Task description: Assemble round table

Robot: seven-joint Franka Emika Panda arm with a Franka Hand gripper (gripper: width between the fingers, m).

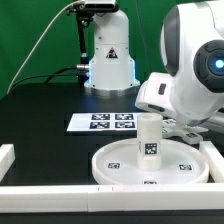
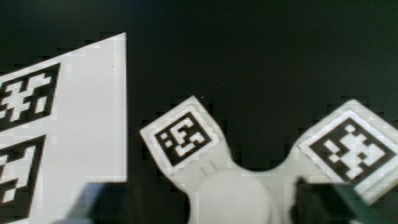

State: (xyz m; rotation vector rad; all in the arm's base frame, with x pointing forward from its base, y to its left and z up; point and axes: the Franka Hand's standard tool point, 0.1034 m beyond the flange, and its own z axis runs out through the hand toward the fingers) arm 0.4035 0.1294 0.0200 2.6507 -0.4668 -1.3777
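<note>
The large round disc [image 1: 150,166] lies flat at the front of the table. The short cylinder leg [image 1: 149,136] stands upright on its middle, tag facing the camera. My gripper [image 1: 181,129] is low, just beyond the disc on the exterior view's right, largely hidden by the arm. In the wrist view the gripper [image 2: 260,206] is closing on the cross-shaped foot piece [image 2: 267,170]. Two of its tagged arms [image 2: 185,136] spread away from the fingers [image 2: 100,206]. The foot piece is partly hidden in the exterior view.
The marker board [image 1: 103,122] lies behind the disc and also shows in the wrist view [image 2: 63,110]. White border walls run along the front [image 1: 60,198] and the exterior view's left [image 1: 6,155]. The robot base [image 1: 110,60] stands at the back.
</note>
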